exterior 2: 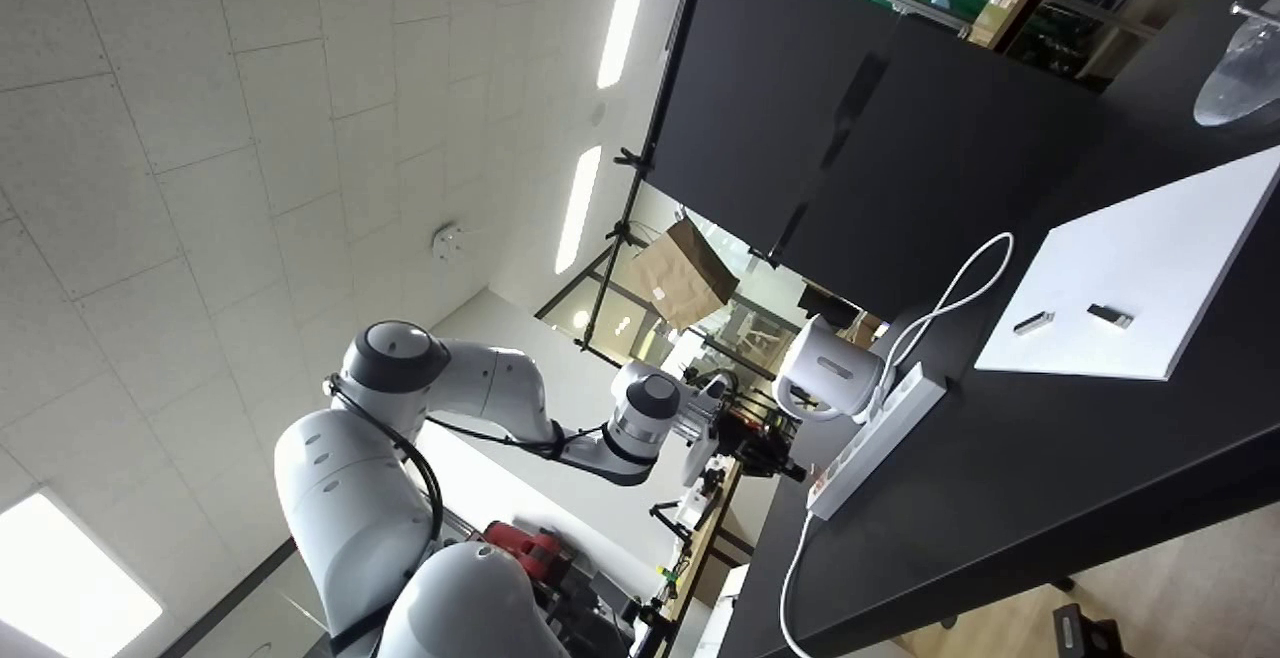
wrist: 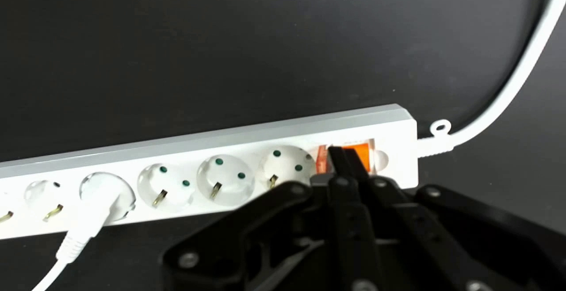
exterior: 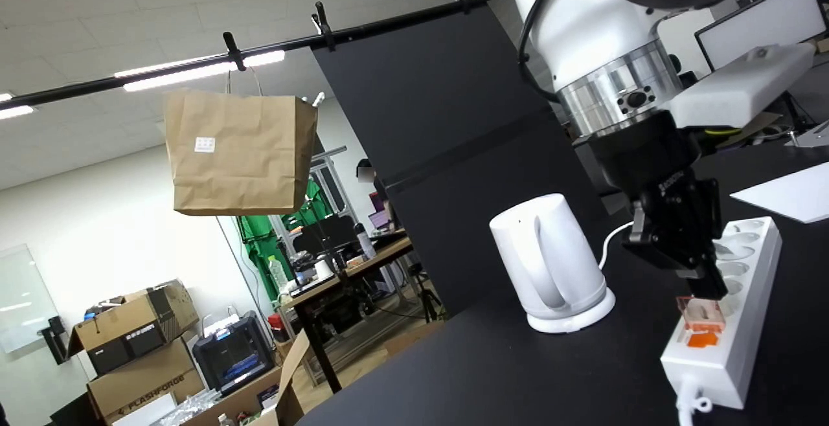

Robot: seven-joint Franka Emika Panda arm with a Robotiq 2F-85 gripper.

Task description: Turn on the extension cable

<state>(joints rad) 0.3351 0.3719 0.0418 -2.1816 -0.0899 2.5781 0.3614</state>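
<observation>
The extension cable is a white power strip (exterior: 754,322) on the black table, also in an exterior view (exterior 2: 872,446) and the wrist view (wrist: 247,147). Its orange switch (wrist: 363,155) is at the end near the white cord; it also shows in an exterior view (exterior: 703,340). A see-through reddish part (wrist: 321,159) stands at the socket side of the switch. My gripper (wrist: 345,150) is shut and empty, fingertips over the switch and hiding its middle. It also shows in both exterior views (exterior: 709,285) (exterior 2: 797,473). I cannot tell whether the tips touch the switch.
A white kettle (exterior: 550,264) stands beside the strip, also in an exterior view (exterior 2: 828,370). A white plug (wrist: 93,211) sits in a socket. A white board (exterior 2: 1130,268) with two small dark pieces lies past the strip's far end. The table's edge (exterior 2: 1000,548) runs nearby.
</observation>
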